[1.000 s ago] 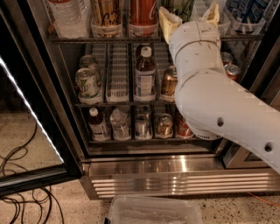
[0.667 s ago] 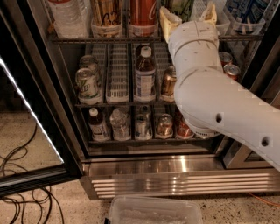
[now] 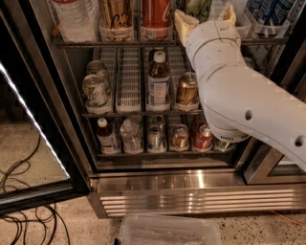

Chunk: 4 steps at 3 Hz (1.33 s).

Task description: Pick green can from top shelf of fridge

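The fridge stands open, its black-framed glass door swung out to the left. The top shelf is the highest wire rack in view. The green can stands on it right of a red can, cut off by the picture's top edge. My gripper reaches up onto this shelf on a white arm. Its two cream fingers stand apart, one on each side of the green can. The wrist hides the can's lower part.
The top shelf also holds a clear bottle, a tan can, a red can and blue-white packs. The lower racks hold whitish cans, bottles and cans. A clear plastic bin and cables lie on the floor.
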Motion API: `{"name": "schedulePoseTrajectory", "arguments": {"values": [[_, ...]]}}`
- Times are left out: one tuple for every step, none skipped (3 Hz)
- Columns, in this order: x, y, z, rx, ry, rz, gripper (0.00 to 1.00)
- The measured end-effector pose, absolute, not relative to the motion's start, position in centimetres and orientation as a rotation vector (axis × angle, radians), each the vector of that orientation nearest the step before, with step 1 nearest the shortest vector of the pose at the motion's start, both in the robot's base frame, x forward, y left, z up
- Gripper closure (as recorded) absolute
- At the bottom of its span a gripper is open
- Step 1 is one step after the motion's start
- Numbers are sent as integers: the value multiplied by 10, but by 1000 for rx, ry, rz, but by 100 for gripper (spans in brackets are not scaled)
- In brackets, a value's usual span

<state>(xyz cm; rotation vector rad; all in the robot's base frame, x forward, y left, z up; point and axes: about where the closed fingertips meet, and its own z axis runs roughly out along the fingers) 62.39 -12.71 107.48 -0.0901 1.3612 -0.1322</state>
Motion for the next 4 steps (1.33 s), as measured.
{"name": "schedulePoseTrajectory", "arguments": {"values": [[661, -125, 1073, -120, 1392, -130, 33], [668, -128, 1072, -105, 1395, -132, 34], [675, -132, 1070, -92, 1399, -145, 36], [674, -132, 1070, -92, 1399, -146, 35]]}}
